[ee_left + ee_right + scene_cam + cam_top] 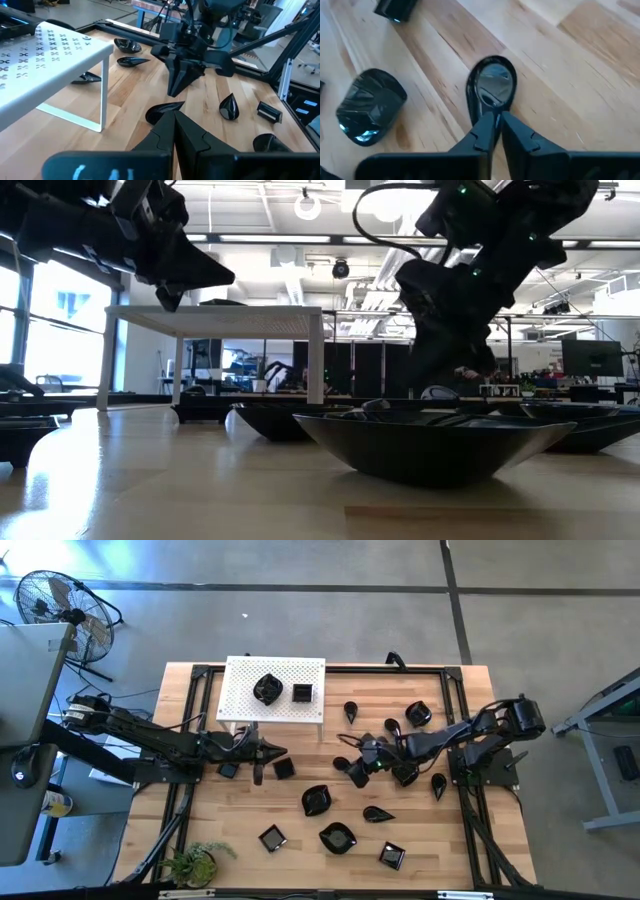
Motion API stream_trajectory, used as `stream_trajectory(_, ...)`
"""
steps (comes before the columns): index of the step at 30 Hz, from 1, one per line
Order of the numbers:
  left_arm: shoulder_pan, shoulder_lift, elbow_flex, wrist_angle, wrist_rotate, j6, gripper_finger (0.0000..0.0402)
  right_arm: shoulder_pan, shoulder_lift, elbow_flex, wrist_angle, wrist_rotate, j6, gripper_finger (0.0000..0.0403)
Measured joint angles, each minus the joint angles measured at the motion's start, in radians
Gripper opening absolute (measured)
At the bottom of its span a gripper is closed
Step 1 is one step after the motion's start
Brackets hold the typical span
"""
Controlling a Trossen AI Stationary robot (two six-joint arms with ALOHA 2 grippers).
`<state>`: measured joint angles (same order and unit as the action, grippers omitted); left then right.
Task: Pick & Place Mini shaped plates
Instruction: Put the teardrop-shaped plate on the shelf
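R gripper [495, 120]: fingers nearly together, pinching narrow end of a teardrop plate [492, 87] – mid counter [300, 830].
L gripper [283, 752]: fingers together, empty, beside white board [240, 690].
Board: two plates on top.

left arm [140, 735]: matte black, jointed, thin cables along it, left of frame | right arm [470, 730]: same black, bulky rounded joint, small green light | fingers [485, 131]: dark, angular, tapering to points, lower frame
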<state>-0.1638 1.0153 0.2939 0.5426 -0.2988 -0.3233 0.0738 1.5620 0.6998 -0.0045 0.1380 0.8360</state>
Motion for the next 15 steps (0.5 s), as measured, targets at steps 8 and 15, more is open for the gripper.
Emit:
stream_trajectory(8, 0.0, 0.0, 0.0, 0.0, 0.0, 0.0, 0.0001, -0.046, 0.072, 0.0, 0.084, -0.019, -0.033, 0.0096)
stream_trajectory(15, 0.0, 0.0, 0.0, 0.0, -0.001, -0.001, 0.0001, -0.05, 0.156, 0.0, 0.153, -0.038, -0.033, 0.0067)
